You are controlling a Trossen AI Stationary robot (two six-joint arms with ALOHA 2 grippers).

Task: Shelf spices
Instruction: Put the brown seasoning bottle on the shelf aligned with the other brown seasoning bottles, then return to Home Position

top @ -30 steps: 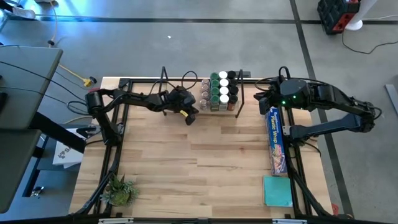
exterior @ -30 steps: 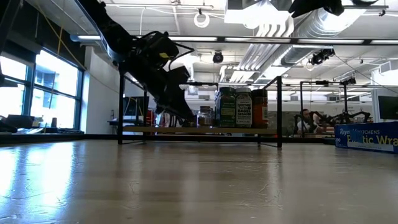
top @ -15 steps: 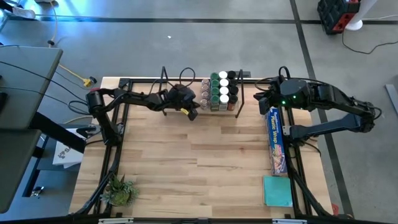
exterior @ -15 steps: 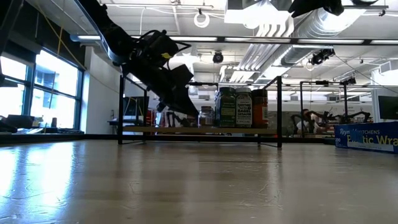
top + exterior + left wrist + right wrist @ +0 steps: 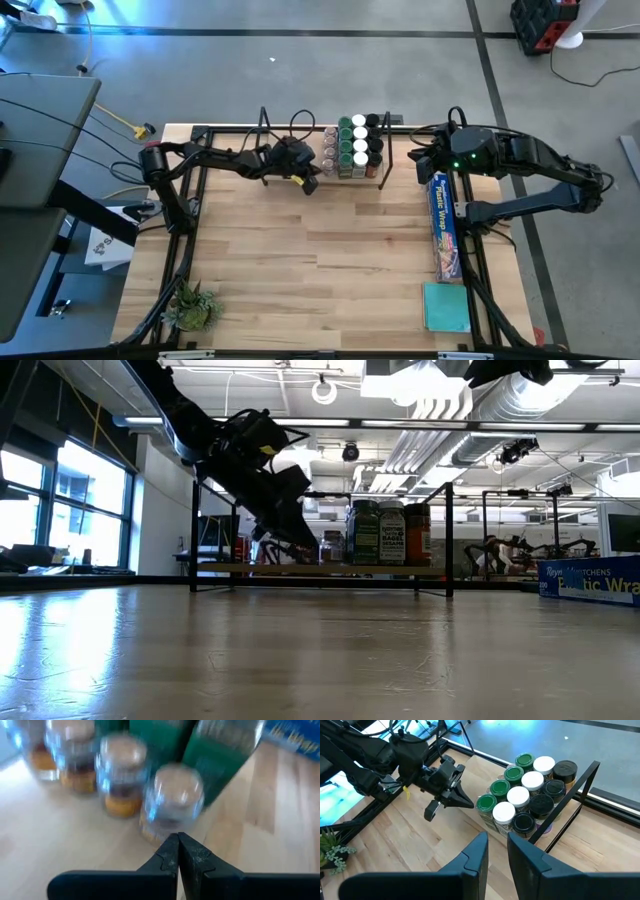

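Spices (image 5: 352,147) stand packed in rows on the shelf (image 5: 275,172), just beyond the left gripper (image 5: 311,180), whose fingers are pressed together on nothing, tips nearly touching the closest clear-lidded jar (image 5: 171,801). The jars look small, light and rigid, likely glass or hard plastic, smooth-sided and easy to tip; gripping across the body just under the lid seems safest. To the right, well clear of the rack, the right gripper (image 5: 418,162) hovers with its fingers slightly parted and nothing between them.

Left gripper (image 5: 312,180) sits beside the spices (image 5: 353,146) on the shelf (image 5: 262,122).
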